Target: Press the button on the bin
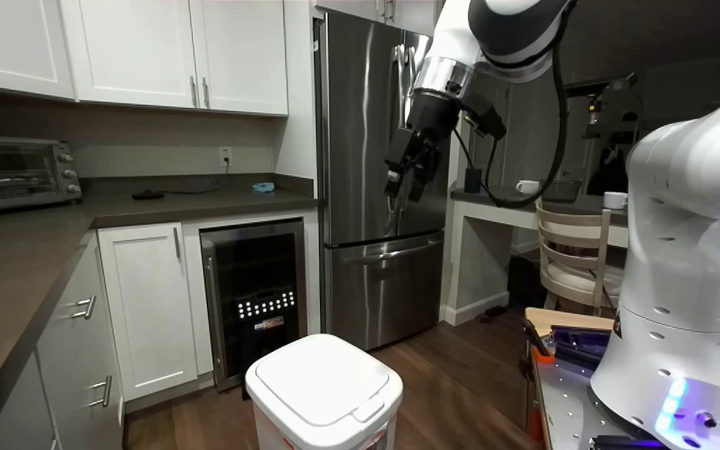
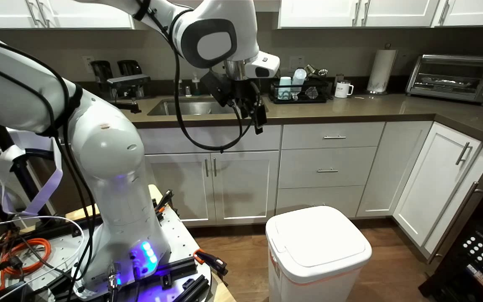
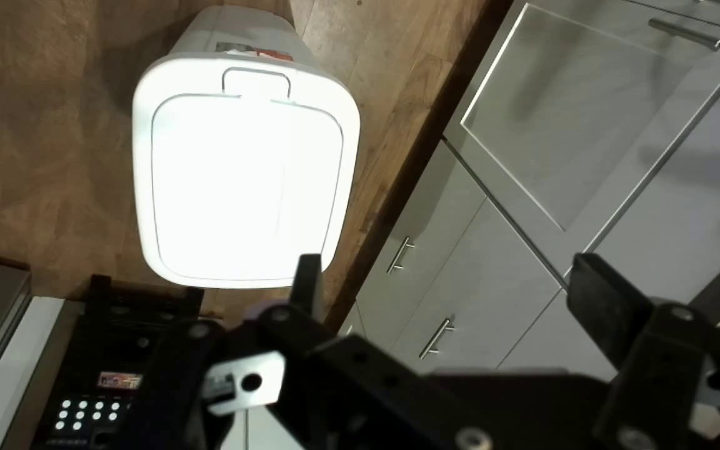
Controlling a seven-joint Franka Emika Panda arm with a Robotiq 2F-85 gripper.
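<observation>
The white bin (image 1: 319, 378) stands on the wood floor with its flat lid closed. It also shows in an exterior view (image 2: 319, 241) and in the wrist view (image 3: 244, 187), where the lid is overexposed. The button is a small rounded tab at one lid edge, seen in an exterior view (image 1: 369, 408) and at the top of the lid in the wrist view (image 3: 256, 85). My gripper (image 1: 404, 189) is open and empty, well above the bin and apart from it. In the wrist view the fingers (image 3: 447, 269) are spread wide, with the bin to their upper left.
The robot's bench (image 1: 563, 400) stands beside the bin. White lower cabinets (image 2: 321, 167) and the brown countertop (image 2: 350, 111) run along the wall. A black glass-door cooler (image 1: 257, 300) and a steel fridge (image 1: 372, 287) stand behind the bin. A chair (image 1: 575, 250) is farther off.
</observation>
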